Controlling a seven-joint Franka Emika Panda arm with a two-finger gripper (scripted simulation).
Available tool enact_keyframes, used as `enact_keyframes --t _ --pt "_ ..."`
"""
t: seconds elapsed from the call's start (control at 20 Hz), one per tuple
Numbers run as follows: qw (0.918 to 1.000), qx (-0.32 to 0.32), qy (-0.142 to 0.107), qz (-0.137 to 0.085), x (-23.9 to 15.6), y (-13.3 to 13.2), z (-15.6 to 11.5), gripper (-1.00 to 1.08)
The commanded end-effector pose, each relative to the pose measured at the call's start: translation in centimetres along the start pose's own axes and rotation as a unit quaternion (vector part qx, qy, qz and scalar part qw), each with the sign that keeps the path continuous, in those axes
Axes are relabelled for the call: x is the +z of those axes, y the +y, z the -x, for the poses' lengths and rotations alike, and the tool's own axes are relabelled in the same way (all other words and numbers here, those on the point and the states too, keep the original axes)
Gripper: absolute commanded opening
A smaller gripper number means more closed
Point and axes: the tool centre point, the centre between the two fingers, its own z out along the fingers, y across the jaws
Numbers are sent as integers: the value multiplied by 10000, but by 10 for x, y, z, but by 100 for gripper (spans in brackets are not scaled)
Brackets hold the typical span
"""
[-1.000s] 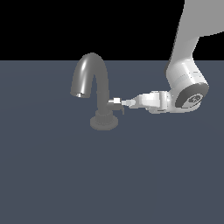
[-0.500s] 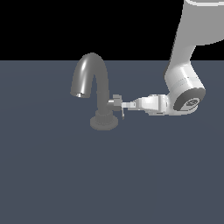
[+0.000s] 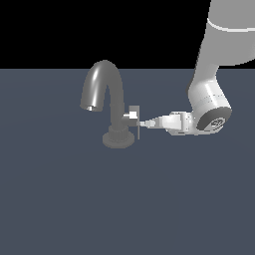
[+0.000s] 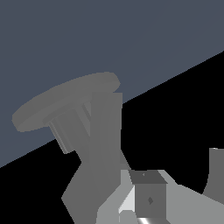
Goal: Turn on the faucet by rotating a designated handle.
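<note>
**Fingers now up against the handle plate**

Vs 1.0 s ago, the arm is in much the same place: the fingers (image 3: pixel 143 123) were already at the handle then, w/ no clear gap. They're still at the handle (image 3: pixel 133 117), tip touching or nearly touching the thin flat plate on its end. The faucet (image 3: pixel 110 102) itself hasn't shifted; it stands on the desk (image 3: pixel 64 199), arched spout pointing to the exterior view's left, handle stub poking off the stem toward the exterior view's right, about mid-height.

Handle angle looks different from before, plate now taller and approx. vertical, so prob. some rotation already. Can't be sure at this res.

Finger state: cannot tell. In the exterior view they read as one narrow point; the wrist view shows the plate close up w/ finger hardware (image 4: pixel 146 197) right next to it, but not whether it's clamped.

Judgement: approach done, contact phase. Turning the plate has prob. begun.
</note>
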Motion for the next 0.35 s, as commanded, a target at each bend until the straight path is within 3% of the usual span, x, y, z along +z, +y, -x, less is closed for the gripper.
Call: enact_keyframes --t 0.0,0.3 --pt "9996 240 20 -115 9 -20 -38 -100" --pt "9994 319 16 -124 9 -31 -52 -100"
